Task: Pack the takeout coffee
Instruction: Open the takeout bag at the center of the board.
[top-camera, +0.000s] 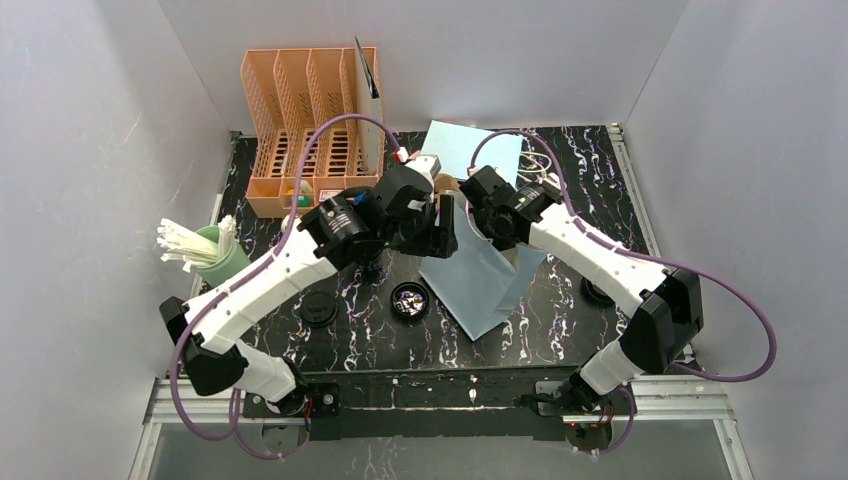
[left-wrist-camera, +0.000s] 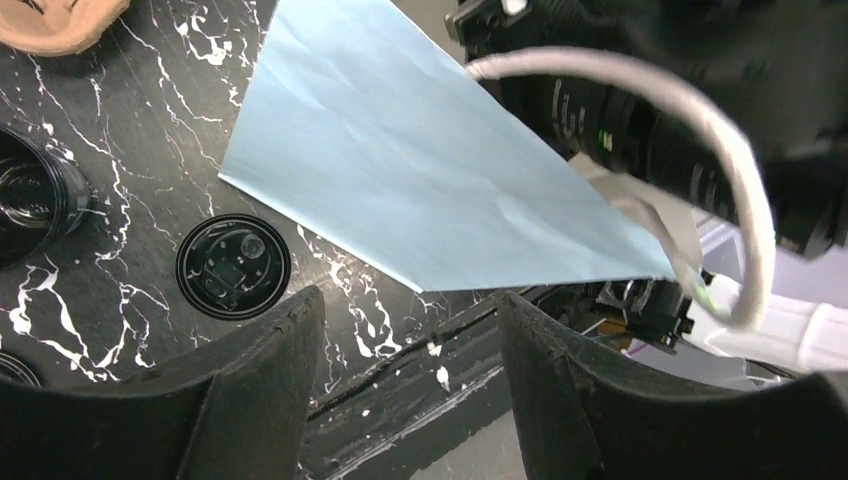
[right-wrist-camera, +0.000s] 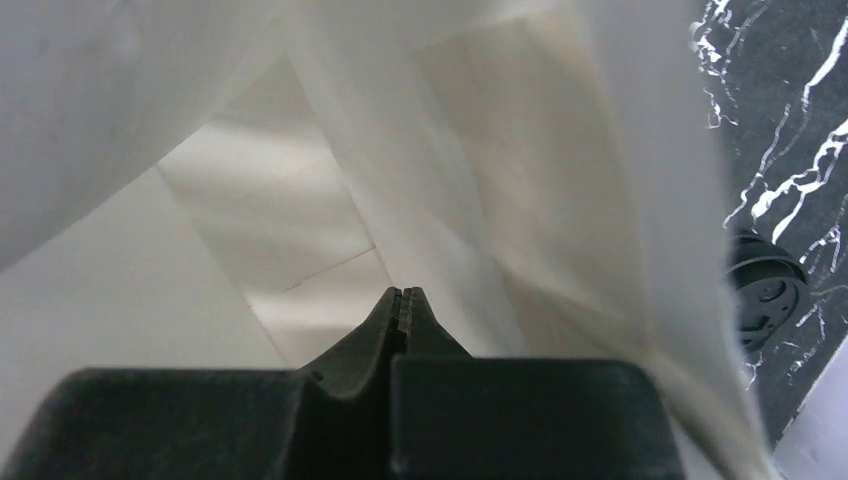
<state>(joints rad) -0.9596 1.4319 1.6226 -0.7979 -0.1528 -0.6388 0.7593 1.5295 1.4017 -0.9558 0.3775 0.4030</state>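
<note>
Over a black marbled table (top-camera: 560, 330), two robot arms are meeting at a light-blue paper bag (top-camera: 480, 285) that is standing near the centre. The left gripper (left-wrist-camera: 408, 300) is hanging at the bag's 9 o'clock side, its jaws released and standing apart with nothing between them. The right gripper (right-wrist-camera: 402, 292) is reaching into the bag's pale interior with its jaws clenched; whether any paper is pinched between them cannot be told. Loose lids are lying on the table outside the bag: a black one (top-camera: 319, 308) at the bag's 8 o'clock, a second one (top-camera: 409, 300) just beside the bag's near corner, and a third one (top-camera: 597, 292) at 3 o'clock, half hidden by the right arm. An orange rack (top-camera: 300, 110) is standing at the table's 11 o'clock, and a green holder of white sticks (top-camera: 222, 255) at 9 o'clock.
</note>
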